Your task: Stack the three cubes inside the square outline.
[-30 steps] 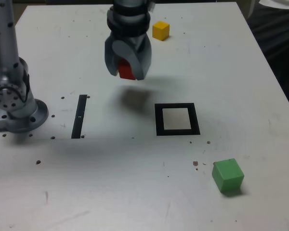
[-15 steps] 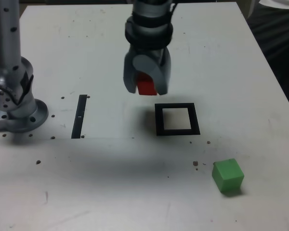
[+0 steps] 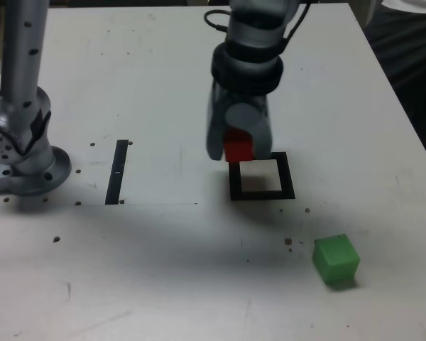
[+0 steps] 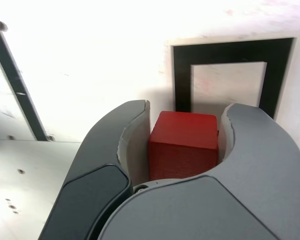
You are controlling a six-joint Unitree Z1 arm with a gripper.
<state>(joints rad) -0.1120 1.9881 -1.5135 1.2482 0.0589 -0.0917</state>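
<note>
White speckled tabletop (image 3: 163, 270) carries a thin black strip (image 3: 116, 171) running front to back. Grey gripper (image 3: 238, 145), jaws clamped on the small red cube (image 3: 238, 148), hangs at the black square outline's (image 3: 262, 193) rear-left corner. Green cube (image 3: 336, 260) sits squarely near the front-right.

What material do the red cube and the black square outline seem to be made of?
The red cube looks like painted wood or matte plastic: flat, even colour, crisp edges, no gloss. Which one cannot be told. The black square outline looks like flat matte tape or print on the table: it shows no visible thickness.
</note>
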